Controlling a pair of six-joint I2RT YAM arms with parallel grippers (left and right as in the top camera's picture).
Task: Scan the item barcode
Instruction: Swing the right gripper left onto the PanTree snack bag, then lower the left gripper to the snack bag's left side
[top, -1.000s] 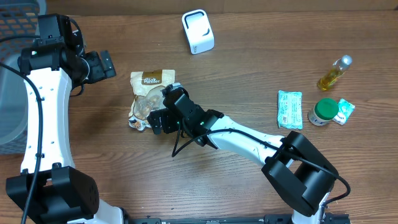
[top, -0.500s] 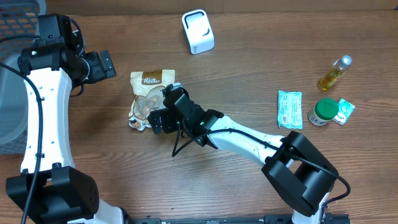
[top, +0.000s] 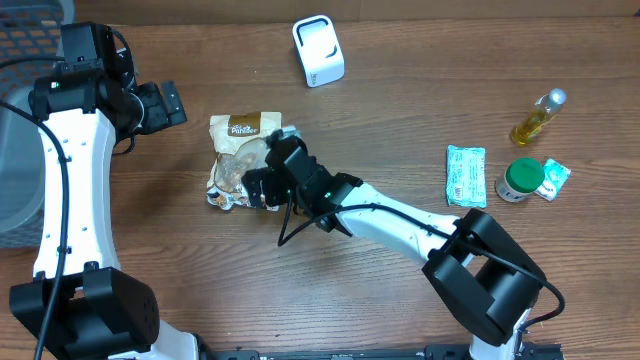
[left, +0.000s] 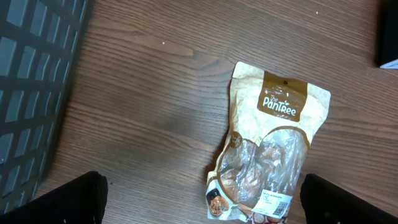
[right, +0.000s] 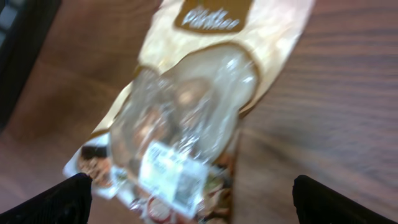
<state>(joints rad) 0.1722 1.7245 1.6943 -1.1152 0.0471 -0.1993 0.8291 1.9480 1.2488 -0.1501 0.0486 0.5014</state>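
bag (left: 267, 149) lies flat, not yet gripped; my right gripper (right: 194, 200) hovers wide open and empty over it; lifting and the scanner (top: 318, 50) pass remain.

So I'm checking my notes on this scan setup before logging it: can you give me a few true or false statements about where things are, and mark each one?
The snack bag lies on the table with no claw closed on it. True.
The right claw is shut. False: it is open, just over the bag's lower end.
The white scanner stands apart from the bag. True.
The green-lidded jar touches the bag. False: it stands far off on the right, beside a green packet.
The left claw is open. True.
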